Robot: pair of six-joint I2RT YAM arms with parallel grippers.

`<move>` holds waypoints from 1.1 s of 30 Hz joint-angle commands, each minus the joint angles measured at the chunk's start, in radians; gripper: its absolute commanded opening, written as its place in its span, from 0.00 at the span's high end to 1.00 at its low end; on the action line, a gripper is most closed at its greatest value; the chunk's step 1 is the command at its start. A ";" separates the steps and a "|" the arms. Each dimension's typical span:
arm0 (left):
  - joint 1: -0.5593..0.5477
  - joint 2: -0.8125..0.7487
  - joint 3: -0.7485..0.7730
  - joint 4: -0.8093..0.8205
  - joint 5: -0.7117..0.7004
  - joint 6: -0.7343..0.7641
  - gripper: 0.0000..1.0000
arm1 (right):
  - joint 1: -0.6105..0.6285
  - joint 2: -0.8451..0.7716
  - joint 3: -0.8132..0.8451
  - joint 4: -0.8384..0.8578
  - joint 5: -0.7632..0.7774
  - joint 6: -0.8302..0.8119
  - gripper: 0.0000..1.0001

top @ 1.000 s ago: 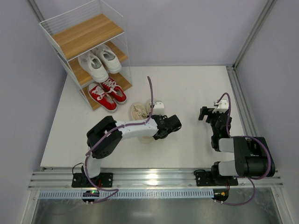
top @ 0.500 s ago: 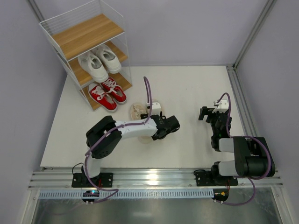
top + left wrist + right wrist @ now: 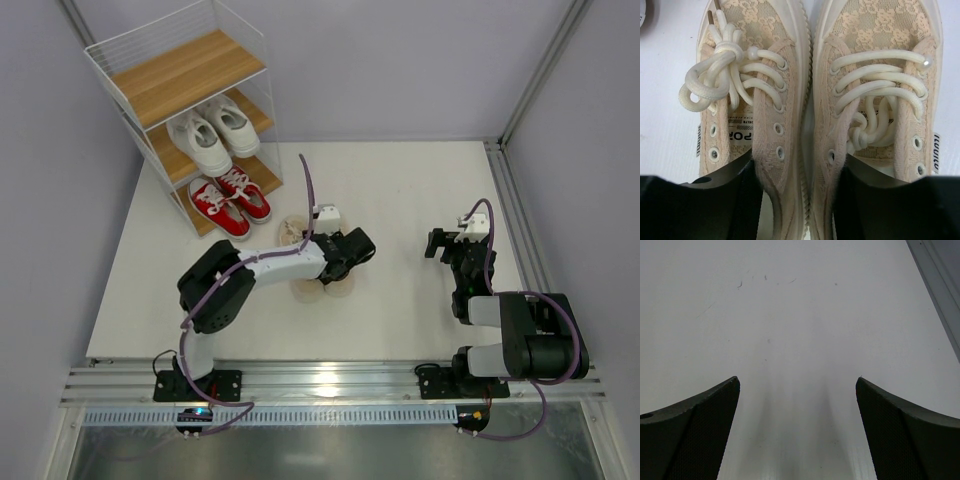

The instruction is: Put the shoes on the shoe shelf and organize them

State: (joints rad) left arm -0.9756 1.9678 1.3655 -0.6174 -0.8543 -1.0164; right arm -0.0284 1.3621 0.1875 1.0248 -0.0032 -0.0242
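Two beige shoes (image 3: 765, 100) lie side by side, toes away, filling the left wrist view. My left gripper (image 3: 802, 200) has one finger (image 3: 725, 200) inside each shoe opening and is shut on their two inner walls, pressed together. From above, the left gripper (image 3: 345, 248) sits over the beige shoes (image 3: 322, 288) mid-table, right of the shoe shelf (image 3: 190, 75). White shoes (image 3: 212, 135) are on its middle board and red shoes (image 3: 230, 200) on its bottom board; the top board is bare. My right gripper (image 3: 447, 245) is open and empty over bare table (image 3: 797, 425).
The shelf stands at the far left corner against the wall. A metal rail (image 3: 515, 210) runs along the table's right edge, close to the right arm. The aluminium base frame (image 3: 330, 385) lies along the near edge.
My left gripper has moved left and slightly back, toward the shelf, and turned. The beige shoes have shifted with it and now show below the arm. The right arm has not moved.
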 commanded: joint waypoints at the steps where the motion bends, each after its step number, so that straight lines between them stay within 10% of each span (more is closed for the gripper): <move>1: 0.046 -0.014 0.033 0.079 0.011 0.081 0.52 | -0.002 0.002 0.021 0.081 -0.009 -0.006 0.03; 5: 0.077 0.019 0.047 0.105 0.046 0.113 0.59 | -0.002 0.002 0.021 0.081 -0.009 -0.006 0.03; 12: 0.089 0.057 0.052 0.156 0.067 0.162 1.00 | -0.002 0.002 0.021 0.081 -0.009 -0.006 0.03; 33: -0.066 -0.267 0.176 0.234 -0.167 0.459 1.00 | -0.002 0.002 0.020 0.081 -0.009 -0.006 0.03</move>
State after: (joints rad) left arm -1.0321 1.8233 1.4384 -0.5438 -0.8497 -0.6868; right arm -0.0284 1.3621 0.1875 1.0248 -0.0032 -0.0242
